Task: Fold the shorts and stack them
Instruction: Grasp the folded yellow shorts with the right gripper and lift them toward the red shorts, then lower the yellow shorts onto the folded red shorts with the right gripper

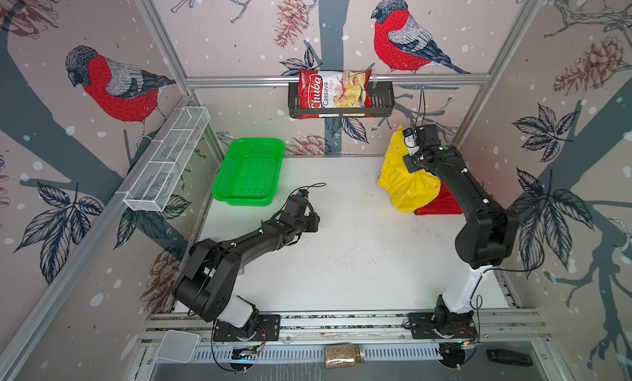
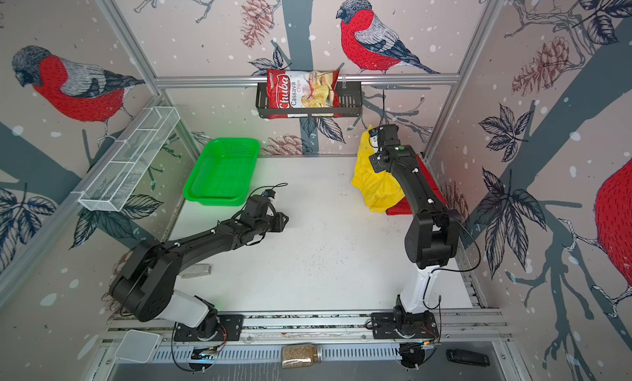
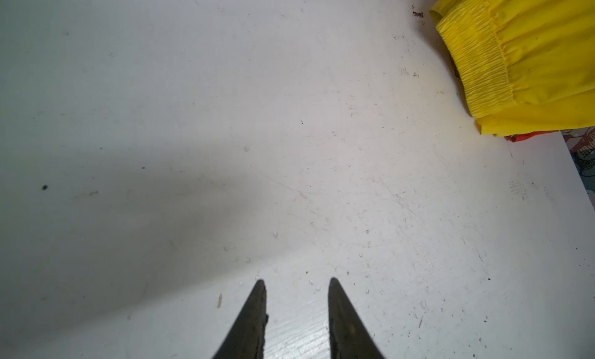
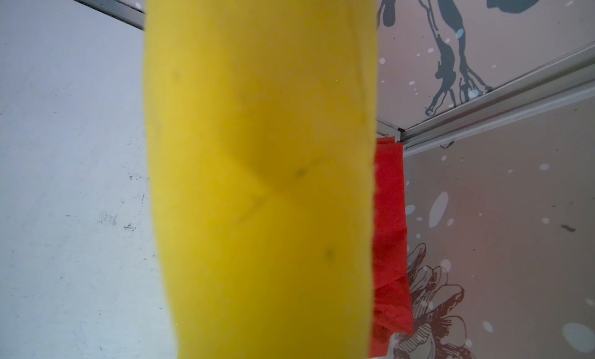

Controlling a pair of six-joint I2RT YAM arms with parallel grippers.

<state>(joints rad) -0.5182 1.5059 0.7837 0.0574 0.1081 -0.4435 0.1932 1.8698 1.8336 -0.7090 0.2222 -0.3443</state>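
White table (image 3: 193, 115) fills left wrist view; yellow shorts (image 4: 257, 180) fill right's.

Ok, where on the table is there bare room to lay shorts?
The widest bare patch is the middle of the table, between the left end effector and the yellow shorts. Far right corner is crowded: yellow shorts over red shorts. The green basket fills far left.

- My left gripper (image 3: 297, 280) hovers low, jaws parted and empty.
- My right gripper (image 1: 407, 140) is raised at the back, clamped on yellow shorts (image 1: 403, 191).
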